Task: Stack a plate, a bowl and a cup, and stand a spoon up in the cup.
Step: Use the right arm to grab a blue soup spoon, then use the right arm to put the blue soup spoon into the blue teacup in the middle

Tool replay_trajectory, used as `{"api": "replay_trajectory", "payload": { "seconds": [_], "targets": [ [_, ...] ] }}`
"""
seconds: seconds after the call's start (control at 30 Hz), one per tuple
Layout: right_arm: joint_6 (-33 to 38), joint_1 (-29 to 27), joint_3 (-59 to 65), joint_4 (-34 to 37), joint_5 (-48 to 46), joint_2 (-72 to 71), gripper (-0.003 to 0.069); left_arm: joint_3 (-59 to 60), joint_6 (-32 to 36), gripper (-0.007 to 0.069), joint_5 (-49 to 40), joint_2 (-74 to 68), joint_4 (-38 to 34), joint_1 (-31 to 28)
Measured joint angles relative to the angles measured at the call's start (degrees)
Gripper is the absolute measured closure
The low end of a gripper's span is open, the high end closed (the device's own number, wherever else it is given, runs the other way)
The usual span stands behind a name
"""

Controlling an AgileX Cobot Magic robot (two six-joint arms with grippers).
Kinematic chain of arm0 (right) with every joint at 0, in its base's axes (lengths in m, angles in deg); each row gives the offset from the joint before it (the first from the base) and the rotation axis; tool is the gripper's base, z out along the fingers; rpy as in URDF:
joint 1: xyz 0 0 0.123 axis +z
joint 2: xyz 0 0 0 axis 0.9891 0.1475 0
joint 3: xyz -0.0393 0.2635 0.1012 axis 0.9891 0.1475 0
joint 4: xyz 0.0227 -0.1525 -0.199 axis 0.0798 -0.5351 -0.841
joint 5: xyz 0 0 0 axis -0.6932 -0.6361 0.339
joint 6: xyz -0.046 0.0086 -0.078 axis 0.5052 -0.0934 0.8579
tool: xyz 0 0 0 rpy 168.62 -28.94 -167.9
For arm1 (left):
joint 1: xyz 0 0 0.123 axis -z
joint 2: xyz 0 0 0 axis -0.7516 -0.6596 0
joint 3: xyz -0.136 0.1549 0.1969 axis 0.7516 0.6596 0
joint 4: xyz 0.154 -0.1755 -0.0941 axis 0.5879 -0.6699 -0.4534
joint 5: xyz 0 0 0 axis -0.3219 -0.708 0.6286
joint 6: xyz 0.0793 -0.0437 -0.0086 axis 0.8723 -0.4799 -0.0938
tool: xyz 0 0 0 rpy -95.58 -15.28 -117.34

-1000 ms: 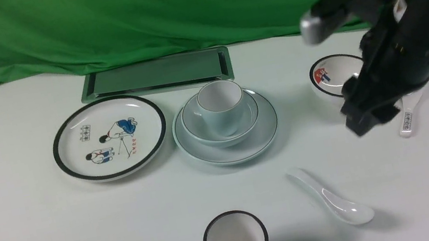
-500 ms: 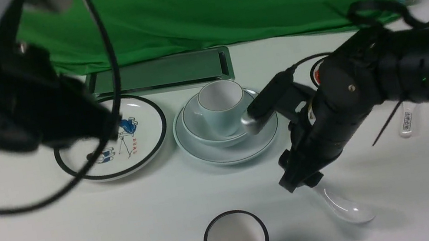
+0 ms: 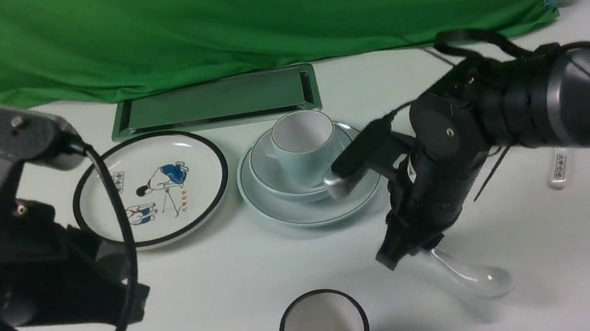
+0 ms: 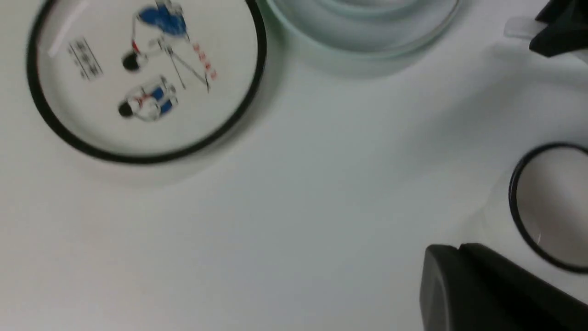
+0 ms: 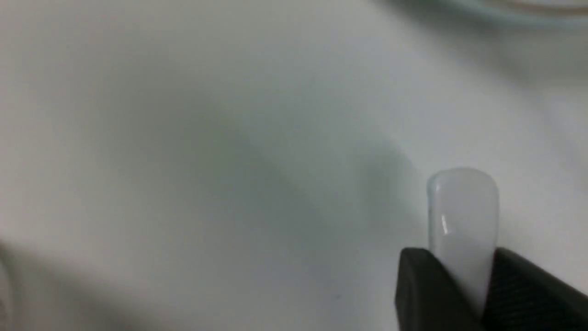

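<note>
The black right gripper [image 3: 393, 257] hides the handle of the glossy white ceramic soup spoon [image 3: 476, 282]. The left wrist view crops the black-rimmed white cup [image 4: 549, 204].

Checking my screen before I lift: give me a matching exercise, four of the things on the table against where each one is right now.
Things
1. pale cup
2. plain spoon
3. black-rimmed cup
4. cartoon plate

Places
A. alone on the table, nearest the robot
B. handle between the right jaws
C. standing in the bowl
D. flat on the table, left of the pale plate

Pairs: 1-C, 2-B, 3-A, 4-D
</note>
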Motion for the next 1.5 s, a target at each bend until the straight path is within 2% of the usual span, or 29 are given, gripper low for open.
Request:
{"api": "replay_trajectory", "payload": {
  "seconds": [0.1, 0.2, 0.33, 0.37, 0.47, 0.67, 0.97, 1.23, 1.37, 1.5],
  "targets": [
    [0.5, 0.0, -3.6, 0.0, 1.2, -3.5, 0.0489, 0.0, 0.0, 0.0661, 4.1, 0.4, 1.4, 0.0],
    [0.9, 0.0, -8.0, 0.0, 7.3, -7.6, 0.0489, 0.0, 0.0, 0.0661, 9.7, 0.5, 3.3, 0.0],
    [0.1, 0.0, -10.2, 0.0, 25.9, -9.3, 0.0489, 0.0, 0.0, 0.0659, 16.8, 0.5, 4.4, 0.0],
    [-0.3, 0.0, -10.2, 0.0, 27.8, -9.2, 0.0489, 0.0, 0.0, 0.0659, 17.4, 0.5, 4.4, 0.0],
    [-4.8, 0.0, -10.2, 0.0, 43.4, -5.8, 0.0489, 0.0, 0.0, 0.0656, 18.5, 0.5, 4.5, 0.0],
    [-8.7, 0.0, -10.2, 0.0, 53.8, 1.7, 0.0489, 0.1, 0.0, 0.0656, 18.5, 0.4, 4.8, 0.0],
    [-9.4, 0.0, -10.1, 0.0, 55.4, 7.2, 0.0481, 0.1, 0.0, 0.0656, 18.5, -3.2, 6.9, 0.0],
    [-9.4, 0.0, -10.1, 0.0, 54.4, 8.4, 0.041, 0.2, 0.0, 0.0656, 18.5, -7.3, 7.1, 0.0],
    [-9.4, -0.1, -10.1, 0.0, 50.0, 6.7, 0.0403, 0.2, 0.0, 0.0656, 17.6, -5.9, 7.1, 0.0],
    [-9.3, -0.6, -10.0, 0.0, 40.2, -1.2, 0.0451, 0.5, 0.0, 0.0656, 12.6, 0.1, 7.1, 0.0]
  ]
}}
